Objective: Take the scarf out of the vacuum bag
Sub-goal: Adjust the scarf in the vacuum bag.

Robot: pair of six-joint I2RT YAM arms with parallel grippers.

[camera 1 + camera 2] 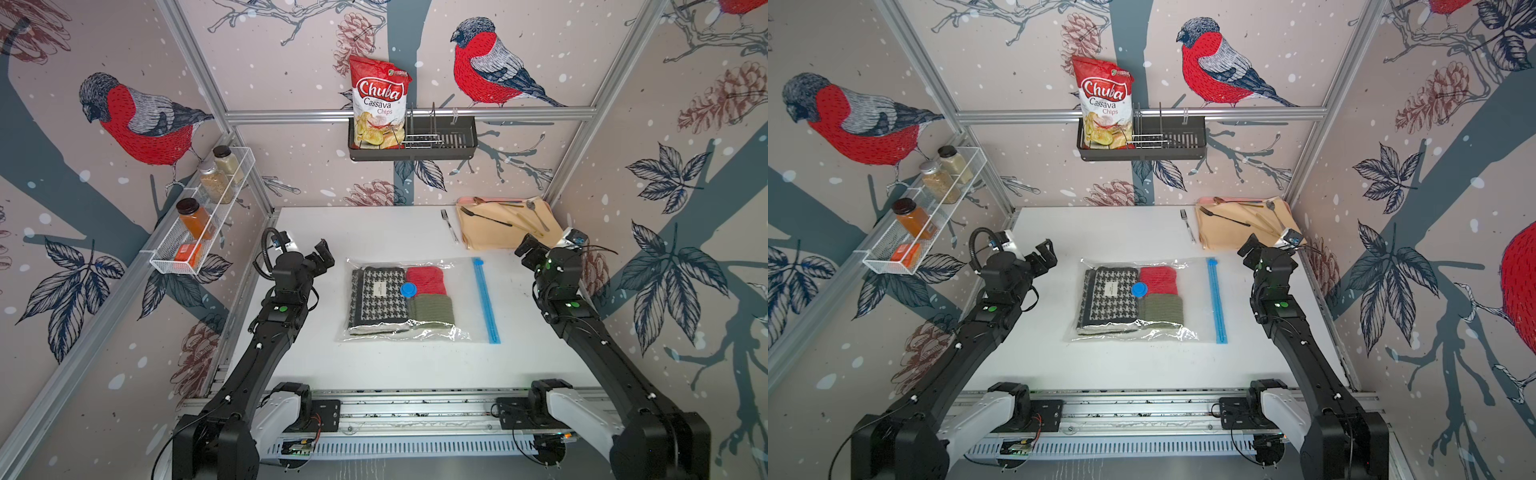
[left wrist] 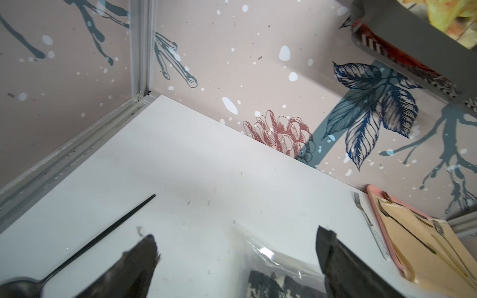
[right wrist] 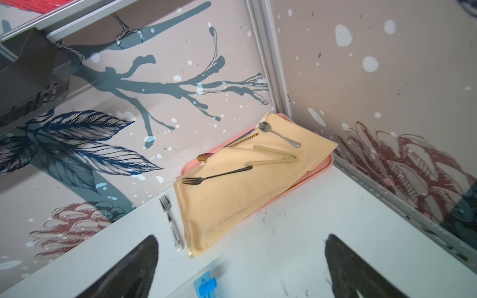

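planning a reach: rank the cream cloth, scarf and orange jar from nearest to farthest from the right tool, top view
1. cream cloth, beside the right tool, back right corner
2. scarf, in the vacuum bag, table centre
3. orange jar, in the left wall rack

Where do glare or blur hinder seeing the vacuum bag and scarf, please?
In a top view, white glare streaks the vacuum bag along its near edge, yet the scarf reads sharp; in the left wrist view, the scarf is soft under crinkled, shiny plastic; in the right wrist view, only the bag's blurred blue zip end shows.
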